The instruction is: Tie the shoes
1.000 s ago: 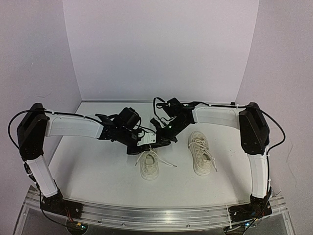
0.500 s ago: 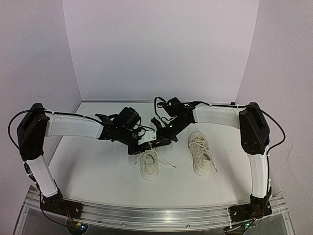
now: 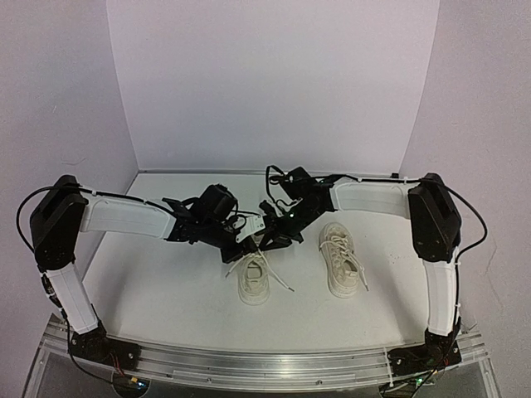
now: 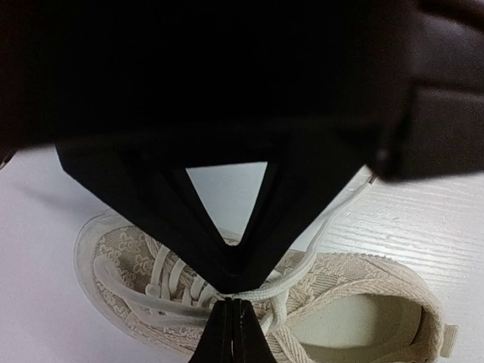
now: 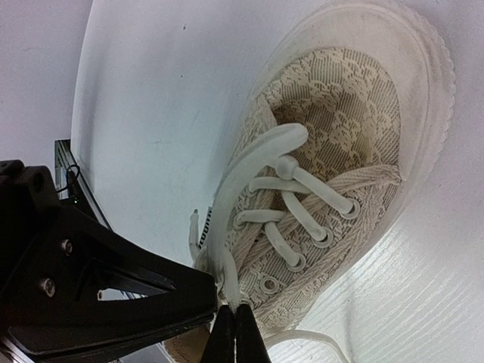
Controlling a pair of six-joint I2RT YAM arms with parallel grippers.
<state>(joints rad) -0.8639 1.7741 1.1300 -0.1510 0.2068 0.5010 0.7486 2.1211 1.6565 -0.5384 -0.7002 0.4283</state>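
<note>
left gripper (image 4: pixel 233 321): fingers pressed fully together, pinching the lace (image 4: pixel 306 261) where it crosses above the tongue of the middle shoe (image 4: pixel 363 295).
right gripper (image 5: pixel 234 325): closed tight on a loop of the lace rising from the eyelets.
middle shoe: flat on the table (image 3: pixel 166 282), directly beneath both grippers.
second shoe (image 3: pixel 342 259): just to its right, clear of both grippers.

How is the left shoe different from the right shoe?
The left shoe has both sets of jaws shut on its lace; nothing touches the right shoe. The left shoe's lace is pulled up, while the right shoe's laces lie slack on it. The left shoe sits in the middle of the table, the right shoe farther right. Both are cream sneakers standing on their soles.
</note>
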